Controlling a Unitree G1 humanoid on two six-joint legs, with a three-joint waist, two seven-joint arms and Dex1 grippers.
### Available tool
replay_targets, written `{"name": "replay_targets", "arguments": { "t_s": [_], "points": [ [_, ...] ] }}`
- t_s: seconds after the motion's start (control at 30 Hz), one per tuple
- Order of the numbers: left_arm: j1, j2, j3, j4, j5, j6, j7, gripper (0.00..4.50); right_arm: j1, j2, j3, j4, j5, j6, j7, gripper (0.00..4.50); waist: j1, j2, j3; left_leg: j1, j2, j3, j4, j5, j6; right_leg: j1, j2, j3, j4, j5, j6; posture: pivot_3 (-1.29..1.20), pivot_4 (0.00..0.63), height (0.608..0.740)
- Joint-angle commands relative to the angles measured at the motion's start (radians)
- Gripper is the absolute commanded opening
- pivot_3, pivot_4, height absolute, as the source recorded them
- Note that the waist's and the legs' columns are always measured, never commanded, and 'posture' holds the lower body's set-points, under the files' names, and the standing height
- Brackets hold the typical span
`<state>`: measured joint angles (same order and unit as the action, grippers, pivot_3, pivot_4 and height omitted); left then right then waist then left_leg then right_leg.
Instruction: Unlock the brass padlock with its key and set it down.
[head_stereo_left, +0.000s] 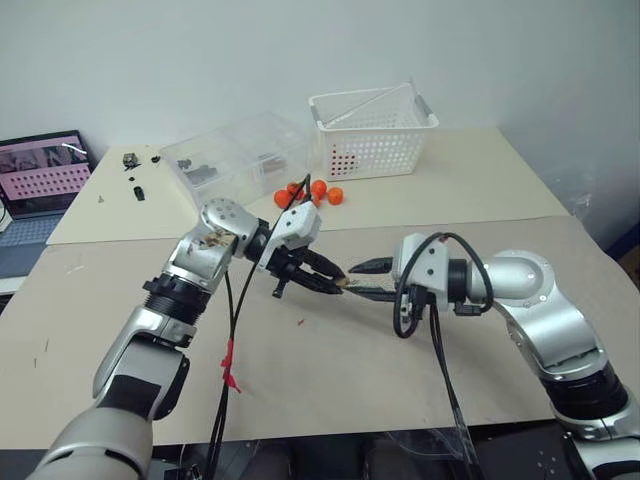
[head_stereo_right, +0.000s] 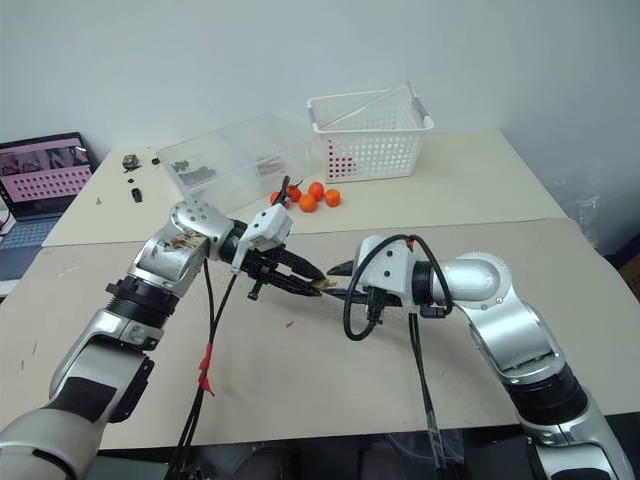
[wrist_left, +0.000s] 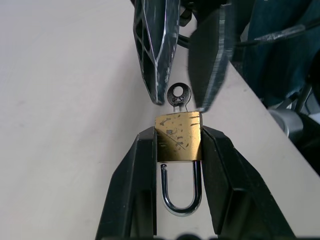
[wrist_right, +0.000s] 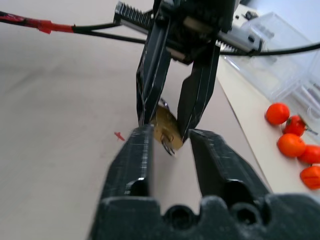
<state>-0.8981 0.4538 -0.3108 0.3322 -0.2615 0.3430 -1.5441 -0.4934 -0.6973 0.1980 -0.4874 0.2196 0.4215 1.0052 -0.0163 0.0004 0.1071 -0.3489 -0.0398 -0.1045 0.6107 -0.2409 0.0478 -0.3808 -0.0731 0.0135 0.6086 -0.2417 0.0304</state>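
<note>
The brass padlock (wrist_left: 178, 137) is held above the tan table (head_stereo_left: 120, 380), and my left gripper (wrist_left: 178, 131) is shut on the sides of its body. Its silvery shackle (wrist_left: 180, 200) points back toward my left wrist, and one leg's end seems just clear of the body. A small key (wrist_left: 179, 96) sticks out of the body's far end. My right gripper (wrist_right: 170, 132) faces the left one. It is open, with a fingertip on each side of the key's head and a gap at both sides. In the head views the two grippers meet at the padlock (head_stereo_left: 343, 284) over the table's middle.
A white basket (head_stereo_left: 372, 130), a clear plastic box (head_stereo_left: 235, 158) and several orange fruits (head_stereo_left: 318, 192) stand on the back table. A laptop (head_stereo_left: 42, 175) is at the far left, near small dark parts (head_stereo_left: 133, 165). A red fleck (head_stereo_left: 299, 322) lies below the grippers.
</note>
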Motion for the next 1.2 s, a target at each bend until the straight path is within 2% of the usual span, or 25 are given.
{"name": "replay_targets", "arguments": {
  "t_s": [0.03, 0.23, 0.43, 0.57, 0.87, 1.2],
  "points": [
    [-0.006, 0.003, 0.035, -0.036, -0.04, 0.039, -0.002, 0.76, -0.032, -0.008, -0.003, -0.051, 0.01, -0.043, 0.018, 2.58, 0.0, 0.0, 0.0, 0.0, 0.0, 0.0, 0.0, 0.0, 0.0, 0.0, 0.0, 0.0, 0.0, 0.0, 0.0, 0.0, 0.15, 0.74],
    [-0.02, 0.003, 0.043, -0.01, -0.058, 0.073, -0.009, 0.76, -0.017, -0.033, 0.008, -0.028, -0.045, -0.164, 0.035, 2.58, 0.0, 0.0, 0.0, -0.001, 0.0, 0.0, 0.0, 0.0, 0.0, -0.001, 0.0, 0.0, 0.0, 0.0, 0.0, 0.0, 0.15, 0.74],
    [-0.035, 0.015, 0.031, 0.018, -0.047, 0.068, -0.044, 0.76, 0.043, -0.072, 0.021, 0.075, -0.178, -0.424, 0.025, 2.58, 0.002, 0.0, 0.0, -0.002, 0.0, 0.001, 0.0, 0.0, 0.0, -0.002, 0.0, 0.0, 0.0, 0.0, 0.0, 0.0, 0.15, 0.74],
    [-0.041, 0.019, 0.027, 0.029, -0.042, 0.066, -0.061, 0.76, 0.057, -0.071, 0.011, 0.129, -0.219, -0.534, 0.008, 2.58, 0.0, 0.0, 0.0, -0.002, 0.0, 0.002, 0.001, 0.0, -0.001, -0.002, 0.0, 0.0, 0.0, 0.0, 0.0, 0.0, 0.15, 0.74],
    [-0.048, 0.023, 0.011, 0.033, -0.054, 0.075, -0.07, 0.76, 0.051, -0.046, 0.01, 0.162, -0.24, -0.598, -0.016, 2.58, 0.0, 0.0, 0.0, -0.002, 0.0, 0.002, 0.001, 0.0, -0.001, -0.002, 0.0, 0.001, 0.001, 0.0, 0.0, 0.0, 0.15, 0.74],
    [-0.103, 0.008, 0.019, 0.032, -0.156, 0.224, -0.07, 0.76, 0.032, -0.017, -0.001, 0.183, -0.275, -0.614, -0.077, 2.58, 0.001, 0.0, 0.0, -0.002, 0.0, 0.002, 0.001, 0.0, -0.001, -0.002, 0.0, 0.001, 0.001, 0.0, 0.0, 0.0, 0.15, 0.74]
  ]
}}
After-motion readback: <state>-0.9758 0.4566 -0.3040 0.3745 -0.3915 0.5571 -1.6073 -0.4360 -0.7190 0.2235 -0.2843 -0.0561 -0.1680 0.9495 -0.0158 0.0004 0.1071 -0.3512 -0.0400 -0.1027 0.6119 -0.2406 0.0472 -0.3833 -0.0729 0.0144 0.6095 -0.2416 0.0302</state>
